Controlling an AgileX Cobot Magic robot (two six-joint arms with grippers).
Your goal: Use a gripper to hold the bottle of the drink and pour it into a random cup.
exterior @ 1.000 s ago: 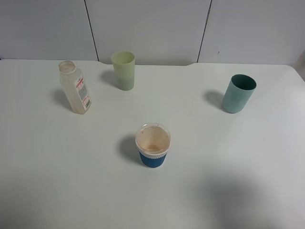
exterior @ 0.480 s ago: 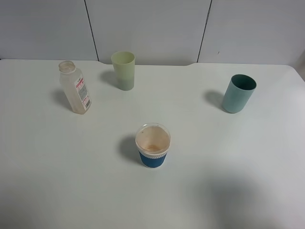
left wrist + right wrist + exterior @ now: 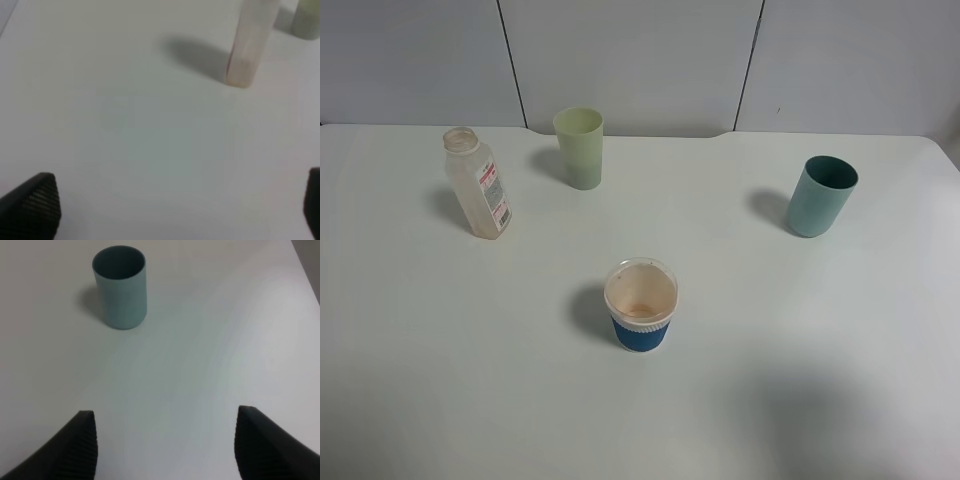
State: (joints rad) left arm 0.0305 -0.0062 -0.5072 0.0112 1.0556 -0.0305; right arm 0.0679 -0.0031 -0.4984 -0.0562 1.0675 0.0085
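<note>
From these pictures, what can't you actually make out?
- Arms: none in the high view; only the tips of the left pincer and right pincer show, at the wrist pictures' edges.
- Bottle: label print too small from above; in the left wrist view it is blurred and its neck is cut off.
- Yellow-green cup: its inside cannot be seen.
- Blue-sleeved cup: brownish bottom, unclear what.

teal cup (image 3: 821, 195) upright at right, blue-sleeved cup (image 3: 640, 305) near centre, white table (image 3: 440, 340)

The bottle (image 3: 478, 184) is cloudy clear plastic with a paper label; the cup (image 3: 580, 147) matt plastic; the tabletop (image 3: 800, 330) smooth, matt white; tool fingertips (image 3: 75, 447) ribbed black.
</note>
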